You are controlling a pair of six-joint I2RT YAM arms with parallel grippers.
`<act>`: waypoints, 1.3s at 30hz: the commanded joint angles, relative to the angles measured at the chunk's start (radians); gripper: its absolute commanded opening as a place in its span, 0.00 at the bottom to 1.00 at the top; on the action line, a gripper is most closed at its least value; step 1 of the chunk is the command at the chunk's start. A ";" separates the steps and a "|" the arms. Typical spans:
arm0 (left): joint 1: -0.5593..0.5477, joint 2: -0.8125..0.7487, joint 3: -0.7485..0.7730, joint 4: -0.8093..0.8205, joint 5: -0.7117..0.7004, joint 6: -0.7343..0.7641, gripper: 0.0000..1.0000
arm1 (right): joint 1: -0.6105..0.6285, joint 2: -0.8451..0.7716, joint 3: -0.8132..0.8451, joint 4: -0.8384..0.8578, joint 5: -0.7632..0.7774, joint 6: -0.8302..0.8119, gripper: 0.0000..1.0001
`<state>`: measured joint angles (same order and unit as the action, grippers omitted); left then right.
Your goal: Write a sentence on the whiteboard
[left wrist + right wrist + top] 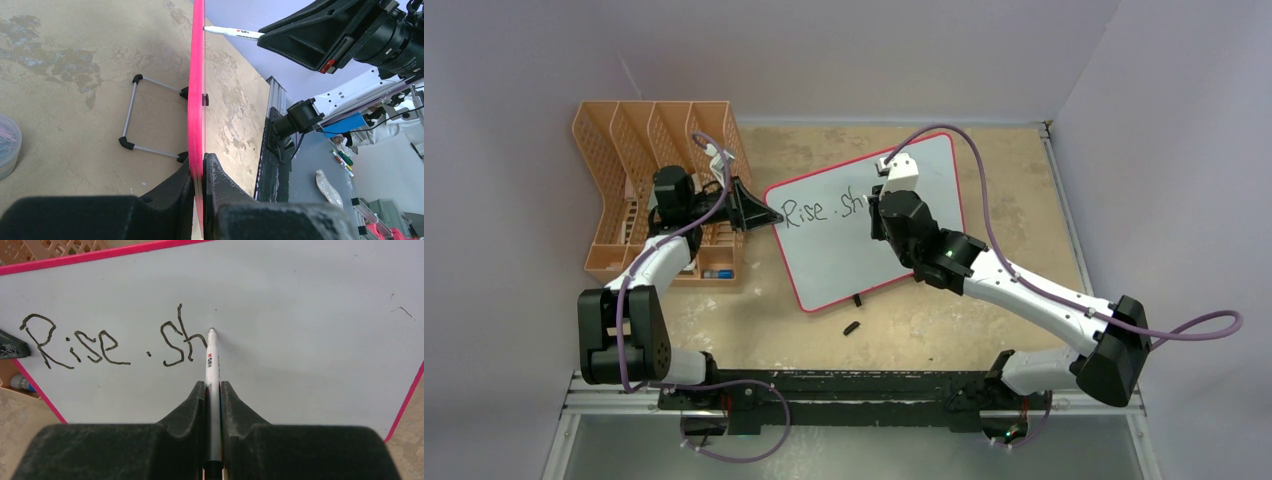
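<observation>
While writing on the whiteboard (pixel 844 260), propped on the bench (pixel 1014 200): only "Rise . Sh" of the sentence (pixel 110 342) done, rest apparently left. Right jaws pinching the marker (pixel 212 365), tip at the board; left jaws clamped on its edge.

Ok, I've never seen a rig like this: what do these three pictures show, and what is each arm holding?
Two robot arms are bolted at the near edge of the table. One camera looks down from above; one sits on each wrist. The left arm's fingers pinch the red rim of the whiteboard. The right arm's fingers grip a marker, tip at the board after the lettering "Rise . Sh". An orange rack stands back left; a small black piece lies before the board.
</observation>
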<state>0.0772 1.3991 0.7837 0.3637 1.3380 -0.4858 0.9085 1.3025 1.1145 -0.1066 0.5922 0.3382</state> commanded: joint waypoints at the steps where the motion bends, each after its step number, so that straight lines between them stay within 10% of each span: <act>1: -0.014 -0.014 0.027 -0.009 -0.008 0.033 0.00 | -0.010 -0.019 0.020 0.033 0.010 -0.002 0.00; 39: -0.014 -0.015 0.028 -0.020 -0.017 0.039 0.00 | -0.010 -0.023 -0.002 0.010 -0.040 0.016 0.00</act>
<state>0.0769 1.3964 0.7837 0.3561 1.3380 -0.4782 0.9020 1.2732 1.0946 -0.1249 0.5541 0.3508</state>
